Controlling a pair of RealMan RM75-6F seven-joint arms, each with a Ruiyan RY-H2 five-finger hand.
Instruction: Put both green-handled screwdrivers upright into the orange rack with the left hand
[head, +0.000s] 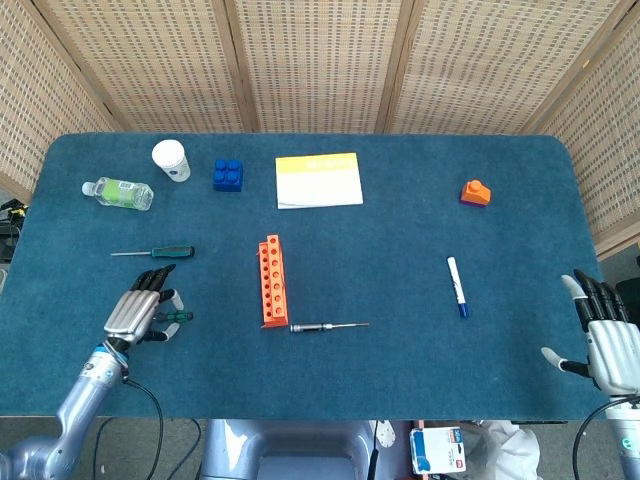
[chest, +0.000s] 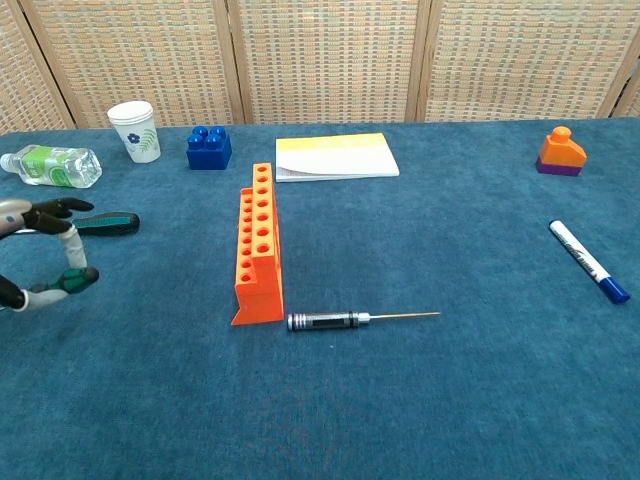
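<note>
The orange rack (head: 272, 282) (chest: 258, 245) stands at the table's middle, its holes facing up. My left hand (head: 138, 312) (chest: 32, 252) is at the near left and pinches one green-handled screwdriver (head: 177, 316) (chest: 76, 280) by its handle, between thumb and a finger; its shaft is hidden by the hand. Just beyond the hand, the second green-handled screwdriver (head: 156, 253) (chest: 108, 224) lies flat on the cloth with its shaft pointing left. My right hand (head: 606, 338) hangs off the near right corner, fingers spread and empty.
A black-handled screwdriver (head: 326, 326) (chest: 352, 320) lies by the rack's near end. At the back are a bottle (head: 119, 192), a paper cup (head: 171, 159), a blue block (head: 228, 175) and a yellow notepad (head: 319, 180). A marker (head: 457, 286) and an orange block (head: 476, 192) sit to the right.
</note>
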